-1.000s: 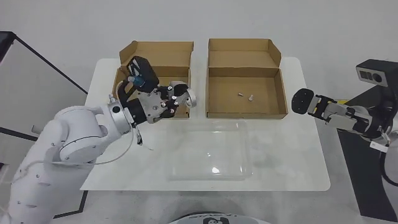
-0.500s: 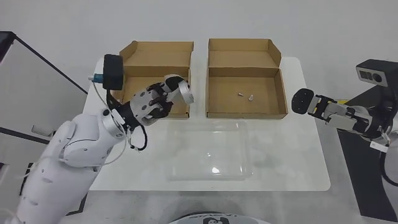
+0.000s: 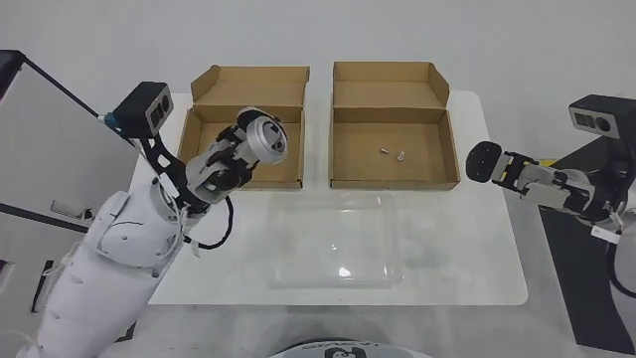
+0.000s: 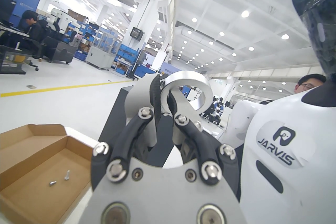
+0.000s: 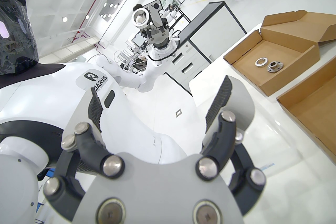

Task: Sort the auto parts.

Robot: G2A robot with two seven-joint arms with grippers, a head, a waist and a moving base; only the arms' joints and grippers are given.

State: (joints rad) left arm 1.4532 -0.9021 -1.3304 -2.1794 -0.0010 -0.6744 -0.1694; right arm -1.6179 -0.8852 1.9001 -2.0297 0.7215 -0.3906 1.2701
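My left gripper is raised over the left cardboard box and is shut on the rim of a silver metal ring. In the left wrist view the gripper pinches the ring's wall, one finger inside and one outside. In the left box lie a flat ring and a flanged part. Two small screws lie in the right box. My right gripper stands open with nothing in it, over the table's right edge.
A clear plastic tray sits on the white table in front of the two boxes. A white cabinet stands left of the table. Bare table lies on both sides of the tray.
The left arm has swung up and turned its wrist, carrying the ring from the box's front right corner to above its middle. The right arm has kept still.
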